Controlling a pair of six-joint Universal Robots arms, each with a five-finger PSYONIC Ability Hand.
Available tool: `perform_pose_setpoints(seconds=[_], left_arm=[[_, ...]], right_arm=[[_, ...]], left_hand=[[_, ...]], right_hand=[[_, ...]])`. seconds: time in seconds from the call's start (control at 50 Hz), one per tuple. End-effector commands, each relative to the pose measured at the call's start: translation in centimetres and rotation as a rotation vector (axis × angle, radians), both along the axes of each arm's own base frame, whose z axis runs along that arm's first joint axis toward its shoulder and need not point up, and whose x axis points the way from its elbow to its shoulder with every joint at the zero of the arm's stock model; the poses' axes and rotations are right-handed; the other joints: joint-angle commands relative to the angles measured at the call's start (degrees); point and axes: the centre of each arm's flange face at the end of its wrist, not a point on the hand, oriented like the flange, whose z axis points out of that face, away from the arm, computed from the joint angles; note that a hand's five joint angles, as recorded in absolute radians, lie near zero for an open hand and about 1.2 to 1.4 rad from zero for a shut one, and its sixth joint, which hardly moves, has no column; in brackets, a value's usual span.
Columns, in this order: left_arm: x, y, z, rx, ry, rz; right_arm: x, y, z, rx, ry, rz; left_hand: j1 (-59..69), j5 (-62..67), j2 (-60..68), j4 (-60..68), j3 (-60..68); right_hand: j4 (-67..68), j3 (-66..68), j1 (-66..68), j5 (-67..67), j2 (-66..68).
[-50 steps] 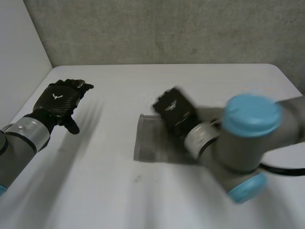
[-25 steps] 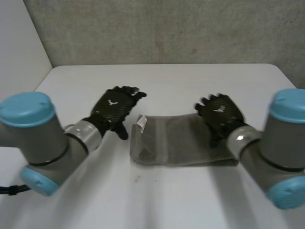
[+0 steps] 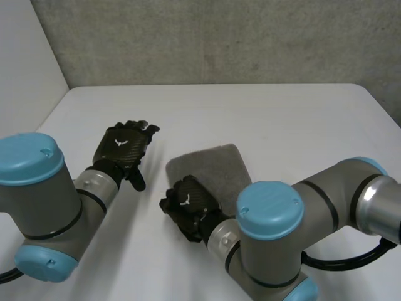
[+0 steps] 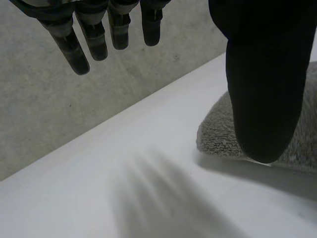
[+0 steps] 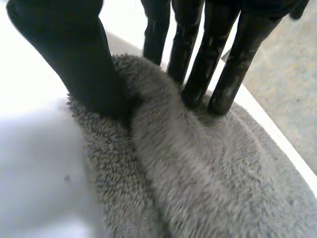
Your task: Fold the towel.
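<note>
- A grey towel lies folded into a small pad near the middle of the white desk.
- The right robot hand sits at the towel's near-left corner, the one closest to the robot.
- In the right wrist view, its thumb and fingers press into the pile from opposite sides. They pinch a raised ridge of towel between them, so this robot hand grips the towel.
- The left robot hand is over bare desk, just left of the towel and not touching it.
- In the left wrist view, its fingers hang straight and spread with the thumb set apart, so it is open and holds nothing. A rounded towel corner lies on the desk beside the thumb.
- A grey wall stands behind the desk.
</note>
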Motion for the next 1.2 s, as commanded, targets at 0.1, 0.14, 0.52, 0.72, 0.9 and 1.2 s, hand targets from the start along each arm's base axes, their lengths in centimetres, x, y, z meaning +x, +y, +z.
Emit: perform_pose_setpoints(seconds=[0.1, 0.14, 0.52, 0.72, 0.9, 1.2], left_arm=[[-2.3, -0.4, 2.4, -0.077, 0.069, -0.056], [-3.1, -0.1, 2.8, -0.081, 0.095, -0.077], [-6.3, 1.6, -5.4, 0.304, 0.061, -0.059], [-6.3, 1.1, -5.3, 0.241, -0.031, -0.080], [-6.3, -0.2, 0.2, 0.089, 0.024, -0.079], [3.8, -2.3, 16.4, -0.089, 0.236, 0.137]], right_arm=[[-4.7, -5.1, 6.6, -0.017, -0.161, -0.301], [-5.4, -5.9, 7.3, 0.013, -0.212, -0.338], [-7.1, -11.0, 0.8, 0.414, -0.168, -0.374], [-6.8, -13.2, 1.0, 0.240, -0.078, -0.383], [-7.8, -14.1, 9.5, 0.057, -0.226, -0.444], [-15.5, -14.2, 22.6, -0.114, -0.533, -0.693]], left_hand=[[1.1, -0.6, 1.4, 1.3, 1.4], [1.4, -0.3, 1.8, 1.6, 1.7], [2.1, 0.4, 2.4, 2.3, 2.4], [1.7, 0.0, 2.1, 2.0, 2.0], [2.4, 0.7, 2.8, 2.6, 2.7], [0.2, -1.5, 0.5, 0.4, 0.5]], right_hand=[[-30.7, -30.7, -21.1, -31.3, -29.7], [-30.7, -30.7, -21.1, -31.3, -29.7], [-30.7, -30.7, -21.1, -31.3, -29.7], [-30.7, -30.7, -21.1, -31.3, -29.7], [-30.7, -30.7, -21.1, -31.3, -29.7], [-30.7, -30.7, -21.1, -31.3, -29.7]])
